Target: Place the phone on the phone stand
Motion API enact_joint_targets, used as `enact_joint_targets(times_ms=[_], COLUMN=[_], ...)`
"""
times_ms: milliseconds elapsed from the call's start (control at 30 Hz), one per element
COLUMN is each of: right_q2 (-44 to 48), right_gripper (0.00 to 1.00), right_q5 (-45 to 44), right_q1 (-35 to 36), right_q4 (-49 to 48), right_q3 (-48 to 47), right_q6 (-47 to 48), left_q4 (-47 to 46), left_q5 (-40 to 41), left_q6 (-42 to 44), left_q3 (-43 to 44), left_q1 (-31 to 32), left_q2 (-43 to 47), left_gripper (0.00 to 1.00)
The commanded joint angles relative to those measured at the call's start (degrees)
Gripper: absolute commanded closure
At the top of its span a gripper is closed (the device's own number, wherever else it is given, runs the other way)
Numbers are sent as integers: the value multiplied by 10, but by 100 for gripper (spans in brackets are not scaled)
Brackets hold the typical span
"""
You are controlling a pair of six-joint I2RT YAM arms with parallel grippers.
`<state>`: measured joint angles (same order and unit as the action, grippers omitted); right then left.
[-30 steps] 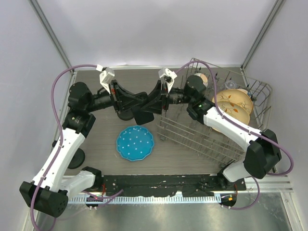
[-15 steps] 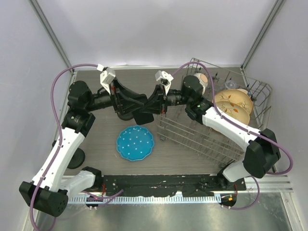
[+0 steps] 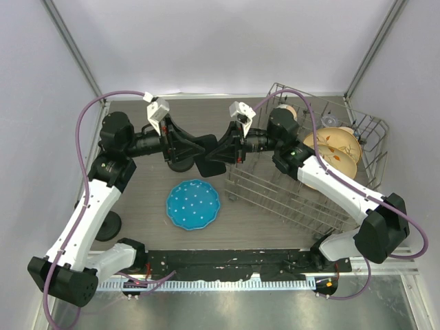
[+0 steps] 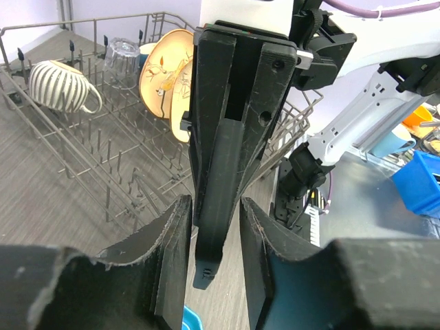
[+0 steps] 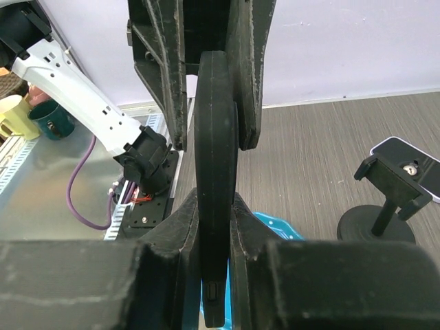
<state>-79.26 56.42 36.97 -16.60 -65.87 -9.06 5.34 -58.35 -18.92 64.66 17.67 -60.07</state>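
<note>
Two robot arms meet nose to nose above the middle of the table, with the phone [image 5: 214, 130] held on edge in the air between them. The right gripper [image 5: 214, 216] is clamped on one long side of the phone, its fingers pressed flat against both faces. The left gripper [image 4: 215, 210] brackets the same slab from the opposite side, its jaws only part-way apart. From these angles it cannot be told whether its pads touch the phone or stand just clear of it.

The phone stand [image 5: 388, 196] is upright on the table with its cradle bare. In the overhead view it sits at roughly 9 o'clock from the phone, partly hidden beneath the left arm. A blue plate [image 3: 193, 204] lies at 6 o'clock and a wire dish rack [image 3: 289, 196] at 3 o'clock.

The step in hand looks like a hand-to-hand transfer, with the phone not yet brought to the cradle. Next, one gripper would need to let go fully and back straight away across the phone's width, so as not to drag it. The arm left holding it would then carry the phone over the stand, tilt it to match the cradle and lower it in before letting go.
</note>
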Motion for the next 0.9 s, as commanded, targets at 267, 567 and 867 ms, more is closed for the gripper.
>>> enact_joint_targets(times_ms=[267, 567, 867], right_q2=[8, -3, -11], right_gripper=[99, 99, 99], right_q5=[4, 12, 1], right_q1=[-1, -1, 0], right_q4=[-47, -36, -23], right_q3=[-16, -24, -36], right_q6=[-8, -9, -8], left_q4=[-34, -65, -82], left_q5=[-29, -40, -15], left_q6=[-31, -51, -59], left_q3=[15, 7, 0], left_q1=[3, 3, 3], left_q2=[-12, -11, 4], left_gripper=[61, 61, 100])
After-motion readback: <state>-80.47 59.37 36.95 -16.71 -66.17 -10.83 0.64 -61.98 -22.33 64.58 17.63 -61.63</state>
